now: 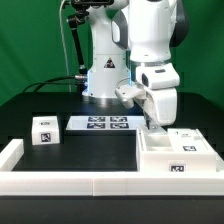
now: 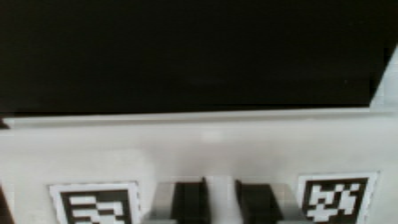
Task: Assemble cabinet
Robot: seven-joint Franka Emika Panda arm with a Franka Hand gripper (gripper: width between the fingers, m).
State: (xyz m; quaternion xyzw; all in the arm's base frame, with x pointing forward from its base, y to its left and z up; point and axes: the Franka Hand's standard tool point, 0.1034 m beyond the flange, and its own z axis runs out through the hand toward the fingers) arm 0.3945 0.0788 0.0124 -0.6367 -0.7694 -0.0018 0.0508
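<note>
The white cabinet body lies at the exterior view's right, against the front border wall, with tags on its front and top. My gripper is down at its rear left edge. In the wrist view my two dark fingers straddle a thin white wall of the cabinet body, with the gripper closed on it and a tag on each side. A small white cabinet piece with a tag stands apart at the exterior view's left.
The marker board lies on the black table in front of the robot base. A long low white border wall runs along the front and turns up the left side.
</note>
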